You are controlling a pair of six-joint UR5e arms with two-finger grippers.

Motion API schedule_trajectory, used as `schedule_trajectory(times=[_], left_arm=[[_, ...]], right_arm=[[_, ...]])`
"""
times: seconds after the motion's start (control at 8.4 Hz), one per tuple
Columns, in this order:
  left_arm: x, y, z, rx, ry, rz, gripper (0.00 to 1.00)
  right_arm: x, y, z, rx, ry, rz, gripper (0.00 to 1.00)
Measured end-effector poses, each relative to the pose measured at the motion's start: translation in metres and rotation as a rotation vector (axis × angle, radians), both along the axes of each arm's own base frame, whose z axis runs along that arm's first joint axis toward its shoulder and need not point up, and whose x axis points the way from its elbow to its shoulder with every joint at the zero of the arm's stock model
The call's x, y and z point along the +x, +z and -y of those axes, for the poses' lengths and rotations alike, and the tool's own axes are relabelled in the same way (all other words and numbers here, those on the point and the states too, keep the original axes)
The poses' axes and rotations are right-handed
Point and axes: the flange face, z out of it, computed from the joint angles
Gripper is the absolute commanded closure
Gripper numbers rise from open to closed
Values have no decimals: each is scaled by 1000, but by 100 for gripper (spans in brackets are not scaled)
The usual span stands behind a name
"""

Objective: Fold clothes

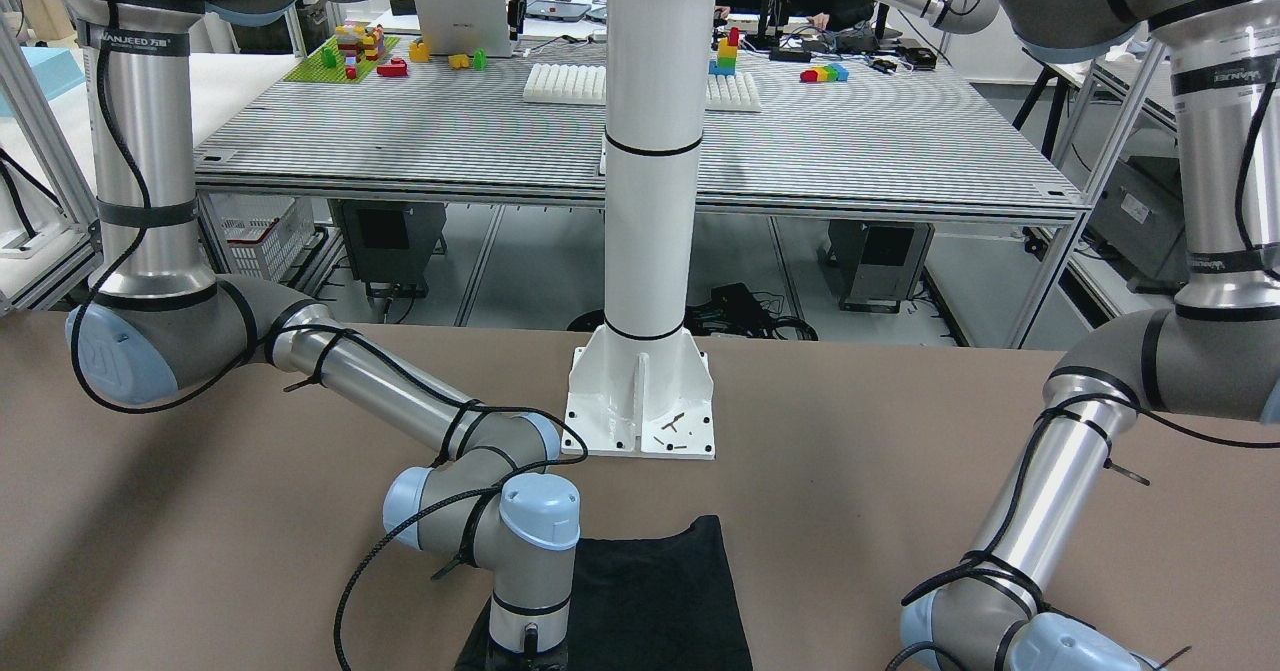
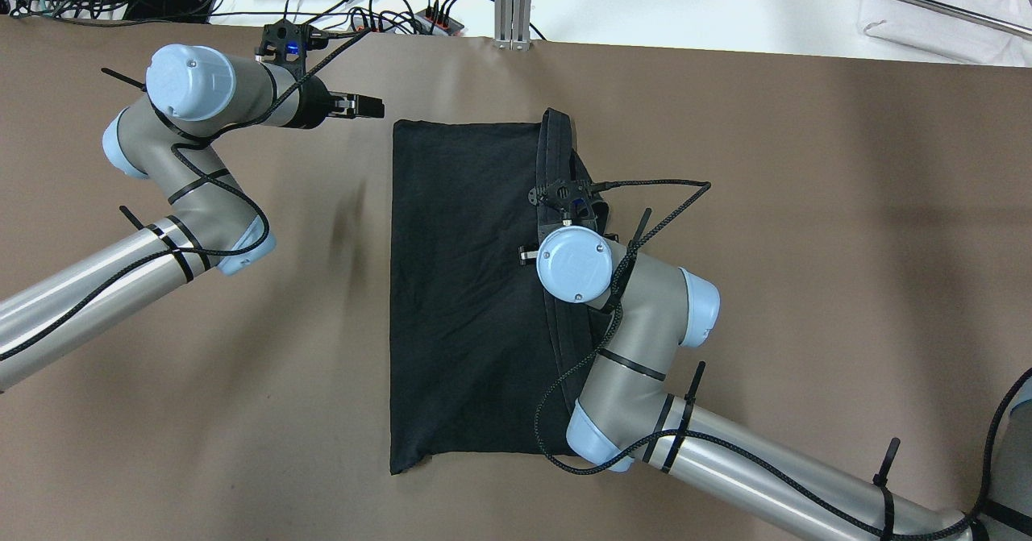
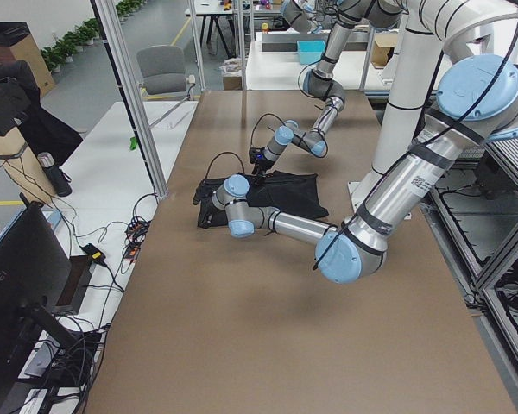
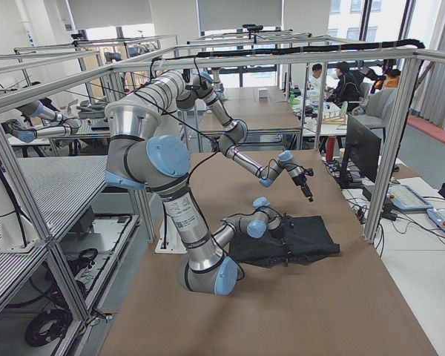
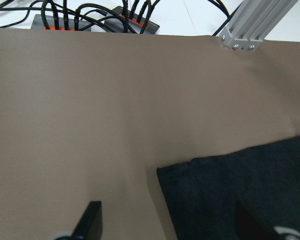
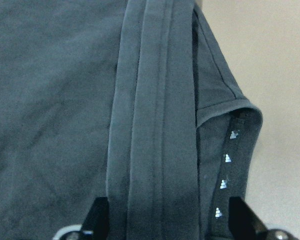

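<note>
Clothes (image 2: pixel 459 283) — white triangle logos (image 6: pixel 225 158) inside hem (image 6: pixel 155 100); left end effector (image 5: pixel 170 220), right end effector (image 6: pixel 167 220) spread.

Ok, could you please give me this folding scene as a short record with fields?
Garment: black cloth, roughly rectangular, lying flat on the brown table
Right edge: hemmed bands overlapping, with a row of small white marks beside them
Left gripper: open, raised, by the cloth's far left corner
Right gripper: open, straddling the hemmed bands; contact with the cloth cannot be told
</note>
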Motion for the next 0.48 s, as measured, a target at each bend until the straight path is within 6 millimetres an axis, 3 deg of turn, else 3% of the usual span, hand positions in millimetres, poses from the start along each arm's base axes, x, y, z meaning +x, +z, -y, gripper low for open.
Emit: schedule_trajectory(times=[0.48], left_arm=[[-1,4,-2,-3,0,-1,6]], right_arm=[[-4,-3,-6,-17,18,25,7]])
